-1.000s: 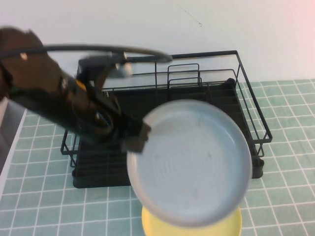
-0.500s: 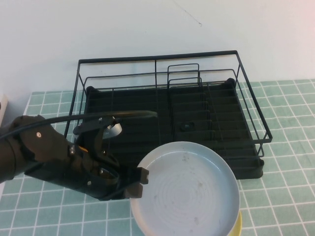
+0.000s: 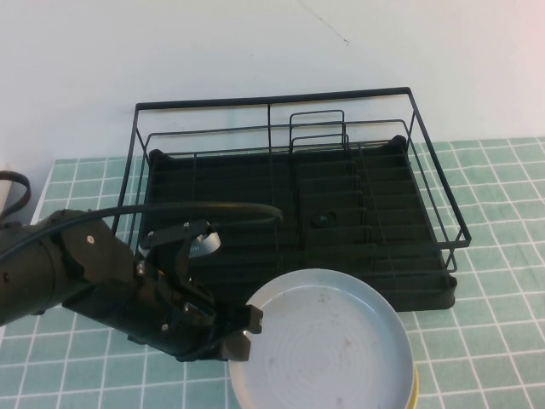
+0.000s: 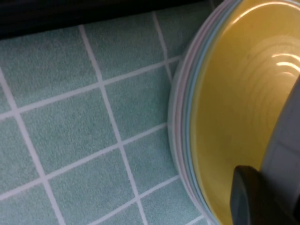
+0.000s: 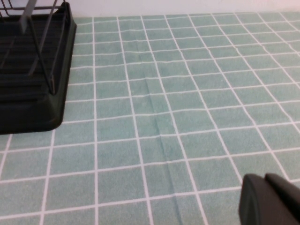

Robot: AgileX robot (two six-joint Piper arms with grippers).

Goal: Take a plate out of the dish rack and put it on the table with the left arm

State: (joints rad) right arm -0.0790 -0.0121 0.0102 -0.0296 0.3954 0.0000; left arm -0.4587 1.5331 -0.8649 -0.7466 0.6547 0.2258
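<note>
Plate (image 3: 328,345) rim pinched in left gripper (image 3: 245,334) — overhanging yellow plate (image 3: 415,388).

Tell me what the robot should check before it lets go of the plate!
1. Left end effector shut on the grey plate rim: ok.
2. Plate out of the dish rack: ok.
3. Landing spot bare: not ok, a yellow plate lies right under it on the table.
4. Plate already resting on something: cannot tell.
5. Right end effector out of the way, over bare tiles beside the rack: ok; shut, holding nothing.
</note>
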